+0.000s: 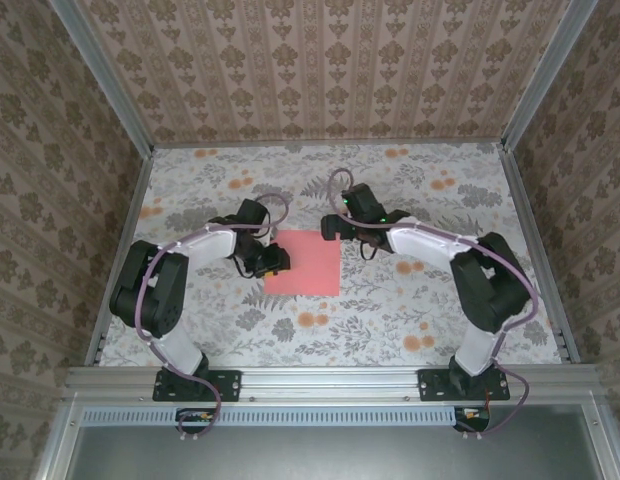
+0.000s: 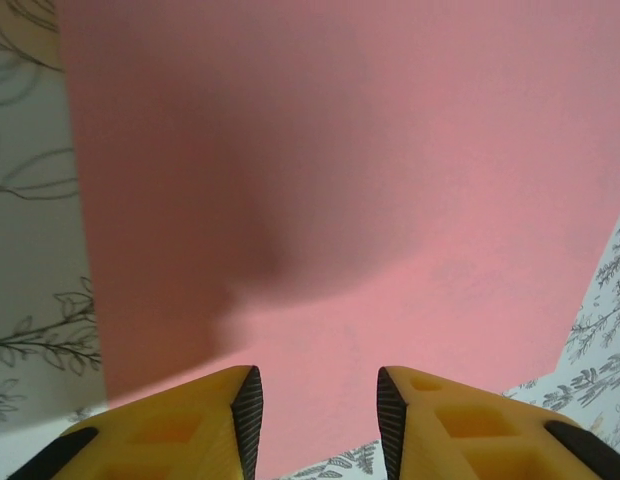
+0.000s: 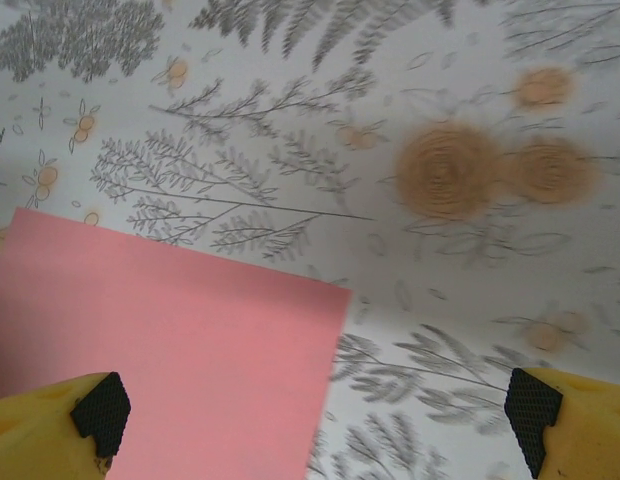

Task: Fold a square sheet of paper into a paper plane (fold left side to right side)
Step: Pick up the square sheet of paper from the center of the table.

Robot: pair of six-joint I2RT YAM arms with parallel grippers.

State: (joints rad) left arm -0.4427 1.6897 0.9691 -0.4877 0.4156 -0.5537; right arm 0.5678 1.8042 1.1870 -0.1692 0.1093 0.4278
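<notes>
While the square sheet of paper (image 1: 308,265) is laid flat and unfolded near the middle of the flower-patterned counter (image 1: 390,320), both arms are bent inward toward it.

The left tool (image 1: 274,262) is placed at the sheet's 9 o'clock edge, low over the paper. In the left wrist view its yellow fingers (image 2: 180,425) are seen at 6 o'clock. They are held apart by a modest gap, with the dark ribbed pads (image 2: 248,415) facing each other. Pink paper is seen in that gap and beyond it toward 12 o'clock, and a soft shadow (image 2: 220,230) is cast across the sheet. Nothing is clamped between the pads. Whether the fingertips rest on the paper cannot be told.

The right tool (image 1: 335,226) is held at the sheet's 1 o'clock corner. In the right wrist view its jaws are spread wide. One pad is seen at 7 o'clock over the pink paper and the other at 5 o'clock over the bare patterned counter. One corner of the sheet is seen between them, pointing toward 2 o'clock. Nothing is gripped by this tool.

No crease or raised edge is made out on the sheet from above.
</notes>
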